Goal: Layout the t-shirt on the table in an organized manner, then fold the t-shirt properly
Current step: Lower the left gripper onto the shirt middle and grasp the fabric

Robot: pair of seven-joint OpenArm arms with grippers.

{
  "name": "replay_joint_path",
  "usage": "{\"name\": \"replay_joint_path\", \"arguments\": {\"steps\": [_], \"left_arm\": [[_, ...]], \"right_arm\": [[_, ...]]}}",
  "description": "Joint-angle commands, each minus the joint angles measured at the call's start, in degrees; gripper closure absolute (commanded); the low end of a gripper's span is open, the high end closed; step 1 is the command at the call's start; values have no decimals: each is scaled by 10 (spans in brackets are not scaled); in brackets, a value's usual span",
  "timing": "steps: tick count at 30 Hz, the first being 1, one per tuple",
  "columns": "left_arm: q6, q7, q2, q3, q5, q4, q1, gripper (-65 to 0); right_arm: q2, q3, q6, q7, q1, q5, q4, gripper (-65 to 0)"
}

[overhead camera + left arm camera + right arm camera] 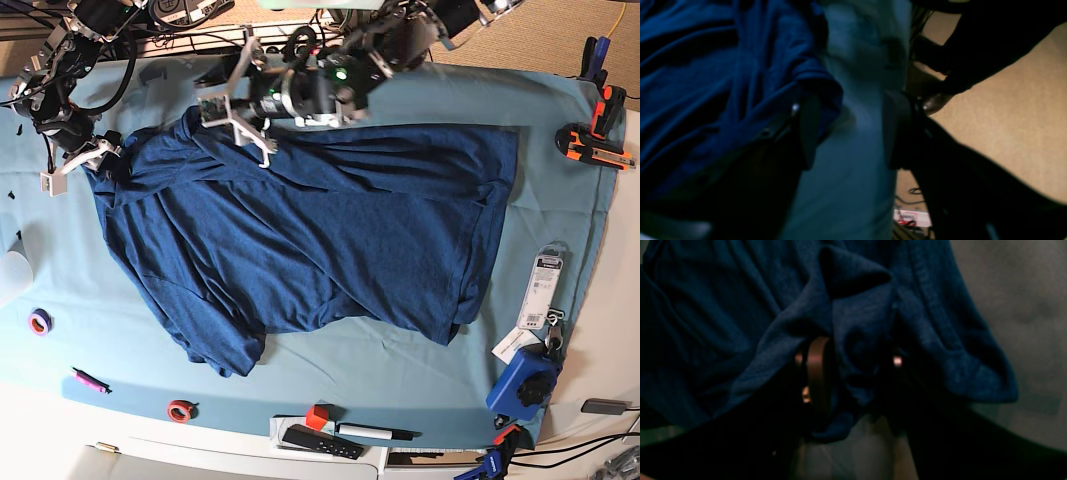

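Both black-and-white robot arms are reaching along the far edge of the teal-covered surface (60,350). The left arm's dark claw (848,130) is hanging with its two black fingers (808,130) parted, both clear of the dark navy-blue heathered t-shirt (300,240). The right arm's dark claw (853,373) is gripping a bunched fold of that garment between its fingers (818,373).
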Motion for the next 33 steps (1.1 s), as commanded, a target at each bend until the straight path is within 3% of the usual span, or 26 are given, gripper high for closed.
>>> {"name": "replay_joint_path", "arguments": {"steps": [1,6,14,17,21,25,33], "left_arm": [[12,-19,11,5,5,-7,-14,-280],[31,-38,38,15,19,-112,-46,-281],[13,-45,77,15,15,-179,-51,-278],[23,-49,82,15,16,-179,-53,-213],[27,-48,83,15,16,-179,-53,0],[6,-42,83,15,2,-150,-54,0],[12,0,83,15,-12,-50,-82,0]], "right_arm": [[10,2,-3,-7,0,-11,6,-232],[9,2,-3,-6,0,-11,6,-232],[9,2,-3,-5,0,-11,6,-232],[9,2,-3,-4,0,-11,6,-232],[10,2,-3,-4,0,-11,6,-232],[9,2,-3,-4,0,-11,6,-232],[9,2,-3,-4,0,-11,6,-232]]}}
